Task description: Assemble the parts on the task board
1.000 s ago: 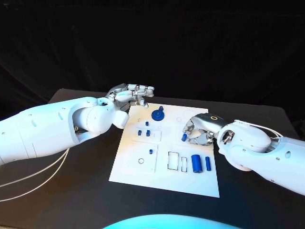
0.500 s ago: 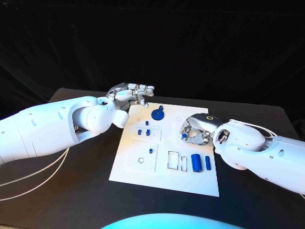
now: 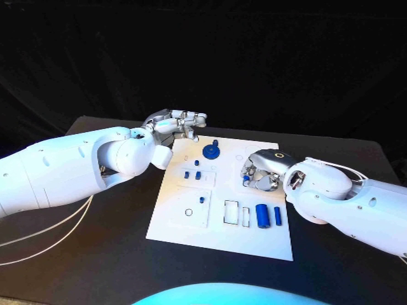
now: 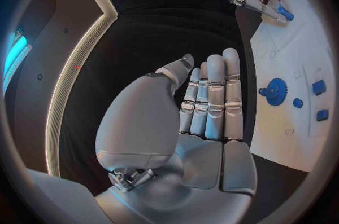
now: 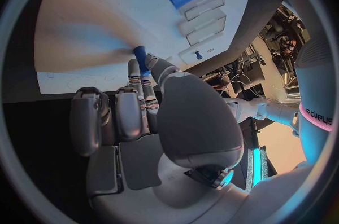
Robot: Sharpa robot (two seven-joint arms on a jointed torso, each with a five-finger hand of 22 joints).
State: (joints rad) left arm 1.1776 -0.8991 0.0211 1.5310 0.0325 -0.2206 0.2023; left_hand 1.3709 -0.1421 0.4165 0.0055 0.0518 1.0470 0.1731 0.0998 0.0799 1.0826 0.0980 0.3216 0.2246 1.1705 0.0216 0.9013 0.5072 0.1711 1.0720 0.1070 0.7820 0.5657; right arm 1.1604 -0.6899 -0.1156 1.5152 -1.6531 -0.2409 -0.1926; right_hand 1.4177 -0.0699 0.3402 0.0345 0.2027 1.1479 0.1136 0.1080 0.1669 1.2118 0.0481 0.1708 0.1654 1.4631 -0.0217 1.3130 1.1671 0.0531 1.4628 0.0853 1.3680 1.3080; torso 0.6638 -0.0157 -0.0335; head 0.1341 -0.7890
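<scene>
Task board [image 3: 217, 238] lies mid black worktop [image 3: 93, 254], long side running away from robot. Right hand [image 3: 261, 171] over board's right half, fingers [image 5: 141, 86] curled in, pinching small blue peg [image 5: 140, 58] at tips, peg tip at board surface. Left hand [image 3: 178, 122] hovers off board's far left corner, fingers [image 4: 212, 97] straight, side by side, holding nothing. Blue gear [image 3: 210, 151] stands at far end; two blue cylinders [image 3: 269, 216] lie near right edge, beside right arm.
</scene>
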